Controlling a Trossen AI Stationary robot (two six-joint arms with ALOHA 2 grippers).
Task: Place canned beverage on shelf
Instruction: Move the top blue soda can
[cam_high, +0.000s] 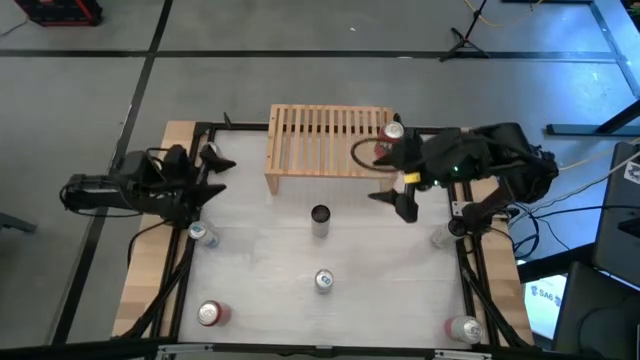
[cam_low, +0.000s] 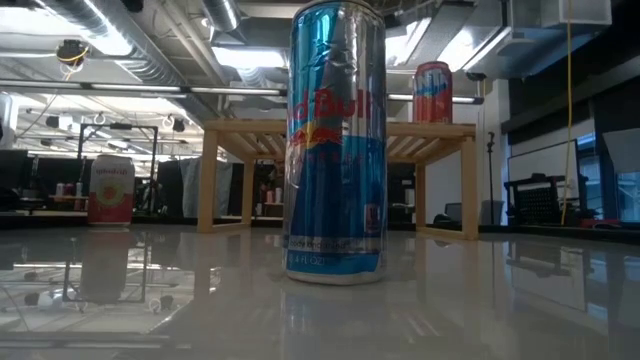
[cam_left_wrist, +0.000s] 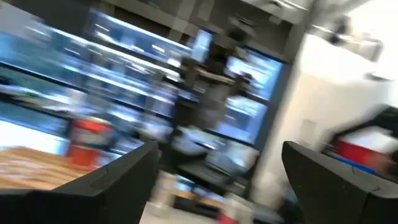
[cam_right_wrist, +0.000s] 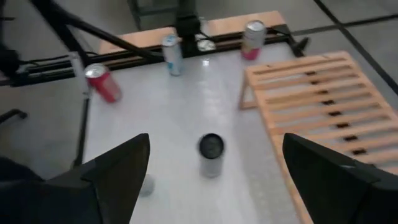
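The light-wood shelf (cam_high: 325, 140) stands at the table's far side, with a red can (cam_high: 392, 132) upright on its right end (cam_low: 432, 92). A dark-topped can (cam_high: 320, 218) (cam_right_wrist: 211, 154) stands on the table in front of the shelf. A blue can (cam_low: 335, 140) stands nearer the front edge (cam_high: 324, 281). My right gripper (cam_high: 397, 180) hovers open by the shelf's right end, above the table and holding nothing. My left gripper (cam_high: 212, 175) is open at the table's left edge, also with nothing in it.
More cans stand around the table's edges: one at the left (cam_high: 203, 233), a red one at the front left (cam_high: 212, 314), one at the front right (cam_high: 465, 328) and one at the right (cam_high: 440, 236). Bare tabletop lies between the shelf and the middle cans.
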